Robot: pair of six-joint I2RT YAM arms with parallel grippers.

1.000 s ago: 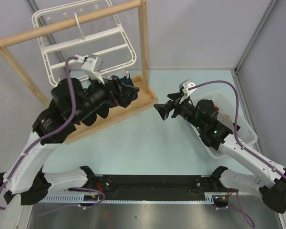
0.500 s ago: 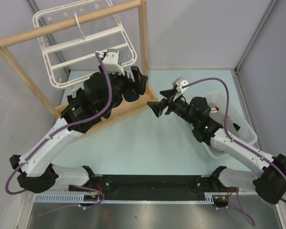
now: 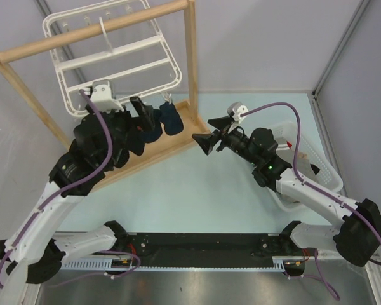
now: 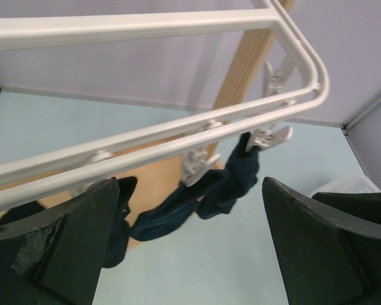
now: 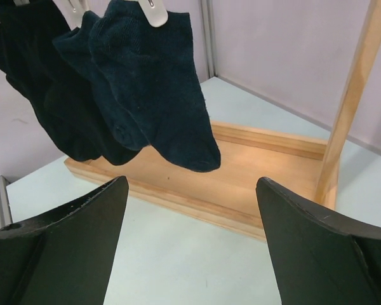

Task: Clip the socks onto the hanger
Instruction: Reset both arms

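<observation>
Left tool point(image 4: 190, 190) and right tool point(image 5: 192, 184) both gape empty; socks point(image 5: 152, 82) hang clipped.
We see the dark socks dangling from clips point(image 4: 270, 136) on the hanger's point(image 4: 146, 136) edge rail, above the wooden stand's point(image 5: 267, 149) base. Our left tool sits just under that rail; our right tool faces the socks from nearby, not touching them.

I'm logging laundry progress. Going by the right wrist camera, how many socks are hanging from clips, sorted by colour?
Navy socks: 2
Black socks: 2
Total: 4
Each hangs from one of the white clips. The left edge of the view cuts off a black one, so more may hang beyond it.
</observation>
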